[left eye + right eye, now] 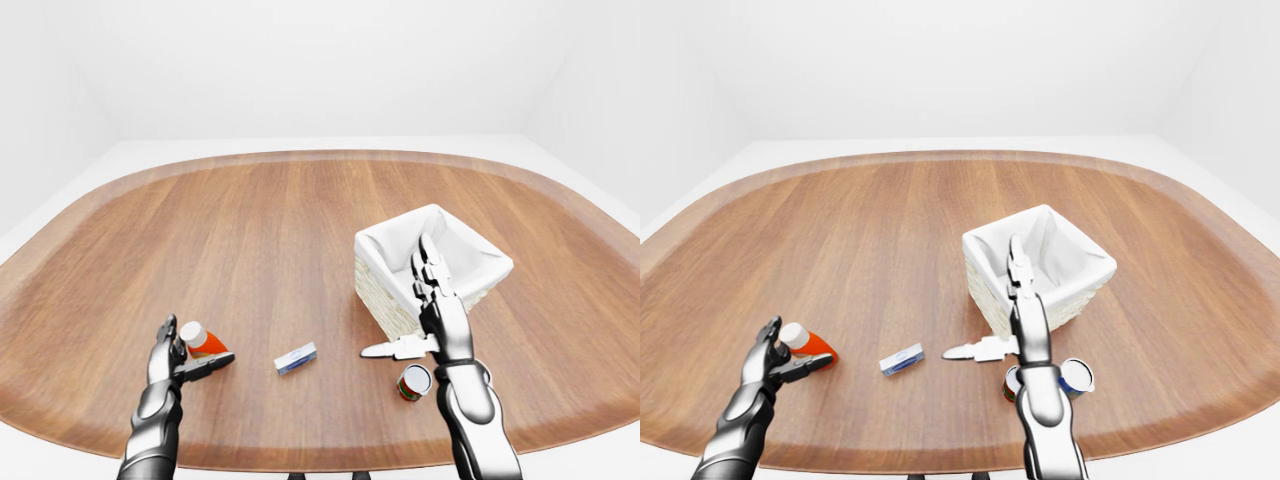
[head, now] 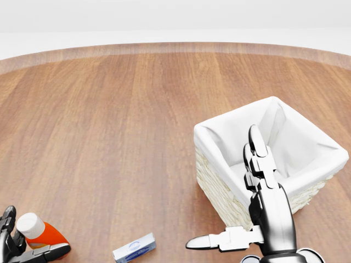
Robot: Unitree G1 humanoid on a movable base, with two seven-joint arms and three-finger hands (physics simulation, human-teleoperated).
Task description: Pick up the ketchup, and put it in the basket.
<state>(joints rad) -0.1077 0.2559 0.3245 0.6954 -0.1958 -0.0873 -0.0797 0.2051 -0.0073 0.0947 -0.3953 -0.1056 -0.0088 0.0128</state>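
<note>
In head and eye views: cans (image 1: 1060,378) by splayed right robot hand (image 1: 1005,318); left robot hand (image 1: 180,352) unclenched beside ketchup (image 1: 203,341).

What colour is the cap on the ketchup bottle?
White, on the orange-red ketchup bottle; it shows best in the head view, at lower left.

Left hand (image 1: 178,352) (fingers spread) around ketchup (image 1: 203,340); basket (image 1: 432,266) well apart
</note>
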